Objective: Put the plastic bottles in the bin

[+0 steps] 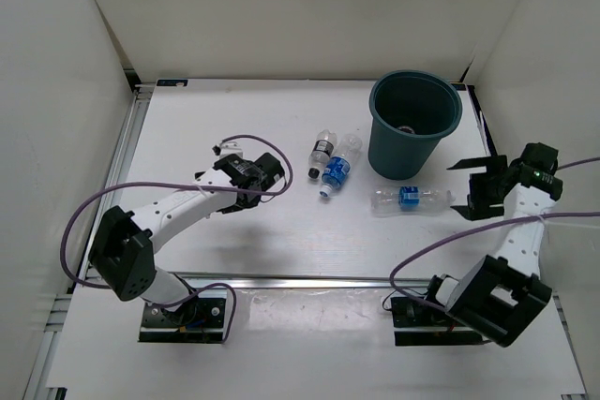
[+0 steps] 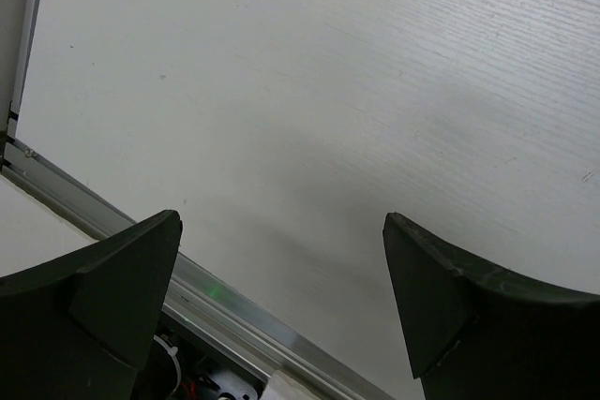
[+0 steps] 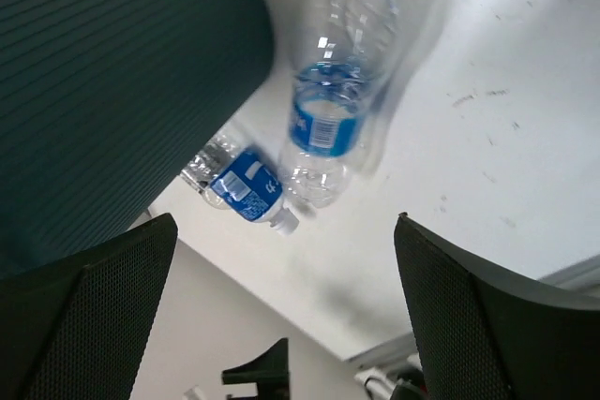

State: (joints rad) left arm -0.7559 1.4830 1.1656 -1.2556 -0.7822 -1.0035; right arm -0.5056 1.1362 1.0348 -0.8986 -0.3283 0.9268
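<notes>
Left gripper (image 2: 281,231), right gripper (image 3: 286,231): both spread wide, holding nothing. We count three plastic bottles outside the bin (image 1: 394,152): blue-label bottle (image 1: 410,199) just beside it, second blue-label bottle (image 1: 336,172) and dark-label bottle (image 1: 322,150) side by side, leftward. All three remain to be binned; the bin holds a bottle.

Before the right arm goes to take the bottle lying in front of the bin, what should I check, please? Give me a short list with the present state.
1. Right pincer open and empty: ok.
2. Left pincer open and empty, with only bare table under it: ok.
3. Near bottle lying on its side with nothing on it: ok.
4. Near bottle inside the right pincer: not ok, it lies ahead of it.
5. Bin upright with its mouth open: ok.
6. A bottle already inside the bin: yes.
</notes>
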